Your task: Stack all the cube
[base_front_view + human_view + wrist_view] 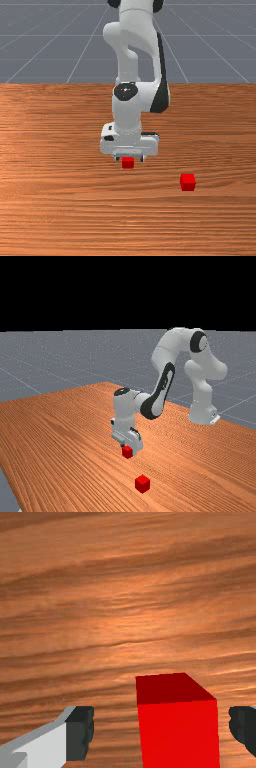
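In the front view the gripper point(130, 158) is low over the table, left of the other cube, with its fingers on either side of a red cube point(128, 163). The wrist view has this red cube point(180, 732) between the fingertips of the open gripper point(161, 730); a gap separates it from each finger, wider on one side. A second red cube point(188, 182) lies apart on the wood, toward the front view's right. In the far view it is the nearer cube point(142, 484), while the first cube point(127, 452) is at the hand's lower end.
Both cubes have the orange-brown wooden table point(60, 200) around them. The arm reaches in from the table's back in the front view. In the far view a table edge runs down the left side.
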